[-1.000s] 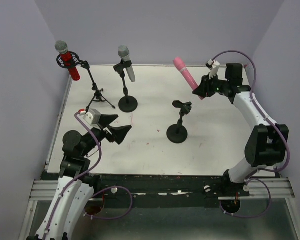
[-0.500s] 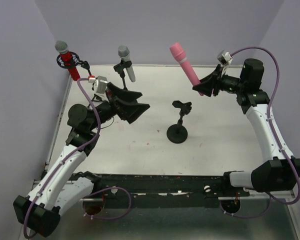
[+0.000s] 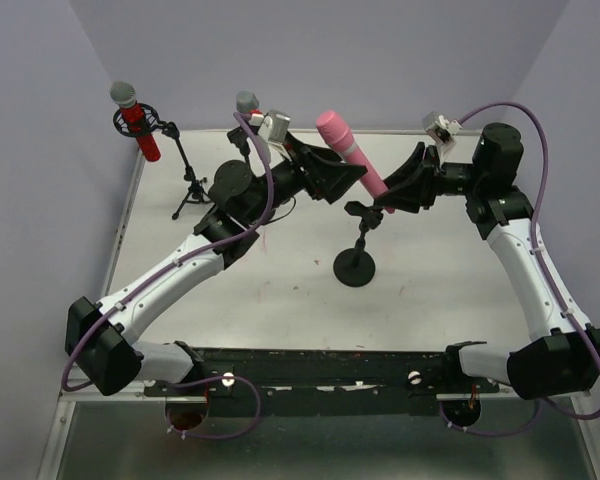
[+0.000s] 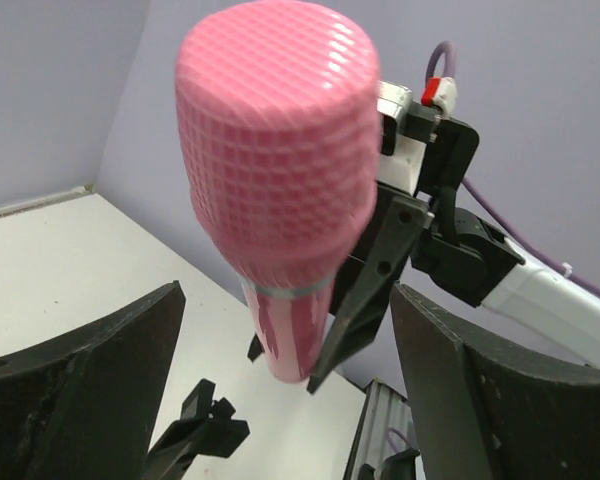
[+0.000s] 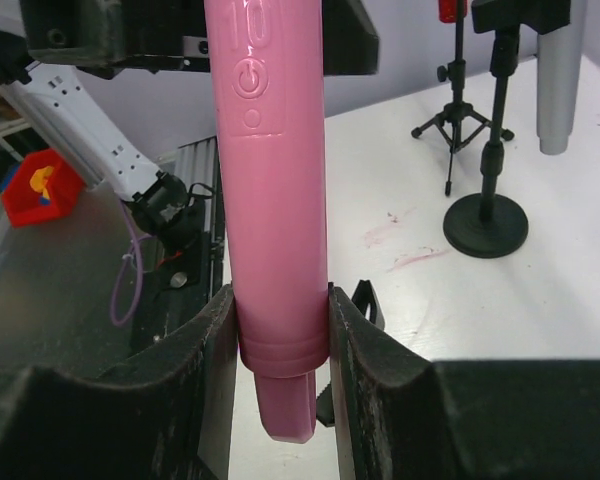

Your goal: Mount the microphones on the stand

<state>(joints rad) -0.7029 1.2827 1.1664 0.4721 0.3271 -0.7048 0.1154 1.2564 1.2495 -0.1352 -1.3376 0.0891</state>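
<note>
A white surface (image 3: 280, 290) is seen from above, walled in pale purple. The left arm (image 3: 180, 270) is stretched diagonally across it toward the far middle, and the right arm (image 3: 525, 260) is bent inward from the right side.

Three stands are placed on the surface: a tripod stand (image 3: 190, 185) at the far left, a round-base stand (image 5: 485, 225) largely hidden behind the left arm in the top view, and a second round-base stand (image 3: 357, 262) near the centre, whose clip is unoccupied.

The red microphone (image 3: 135, 120) is carried in the tripod stand's ring mount, and the silver-grey microphone (image 3: 250, 110) is clipped to the hidden stand.

The pink microphone (image 3: 350, 165) is held tilted in the air above the central stand, head up and to the left, with the jaws of the right gripper (image 3: 398, 192) clamped on its lower body. The jaws of the left gripper (image 3: 338, 175) are spread wide to either side of the pink microphone, with no contact visible.
</note>
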